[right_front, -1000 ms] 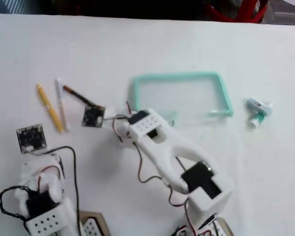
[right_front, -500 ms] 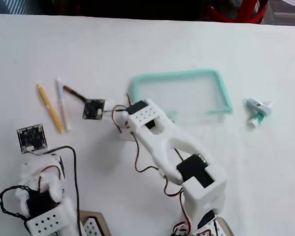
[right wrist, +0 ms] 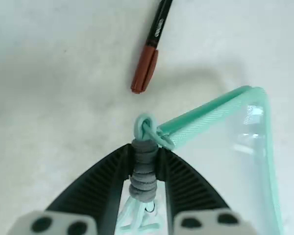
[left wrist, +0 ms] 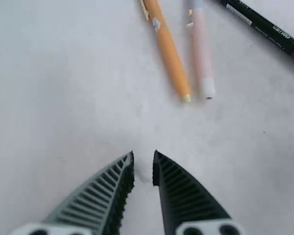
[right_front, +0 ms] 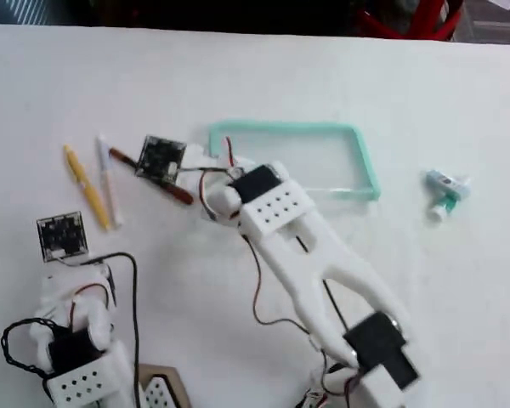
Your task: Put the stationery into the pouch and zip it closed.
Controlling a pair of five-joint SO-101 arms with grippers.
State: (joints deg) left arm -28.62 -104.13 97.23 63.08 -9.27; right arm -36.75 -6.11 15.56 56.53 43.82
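Note:
A clear pouch [right_front: 280, 161] with a teal zip edge lies mid-table. My right gripper [right wrist: 145, 156] is shut on the grey and teal zipper pull cord [right wrist: 144, 169] at the pouch's [right wrist: 220, 110] left corner. In the high view that gripper [right_front: 202, 170] sits at the pouch's left end. A brown-capped marker [right_front: 177, 193] lies just left of it and also shows close ahead of the fingers as a marker [right wrist: 149, 54]. A yellow pen [right_front: 87, 187] and a pale pink pen [right_front: 108, 180] lie farther left. My left gripper [left wrist: 143, 161] is shut on nothing, just short of the yellow pen [left wrist: 169, 51] and pink pen [left wrist: 201, 49] tips.
A small teal and white stick [right_front: 446, 194] lies on the table right of the pouch. The left arm [right_front: 72, 340] sits at the front left corner with a black cable looping beside it. The white table stretches bare behind the pouch.
My right arm has stretched out to the left and away, pulling the pouch's zip end and the whole pouch leftward. Its gripper now overlaps the brown marker. The left arm has barely moved.

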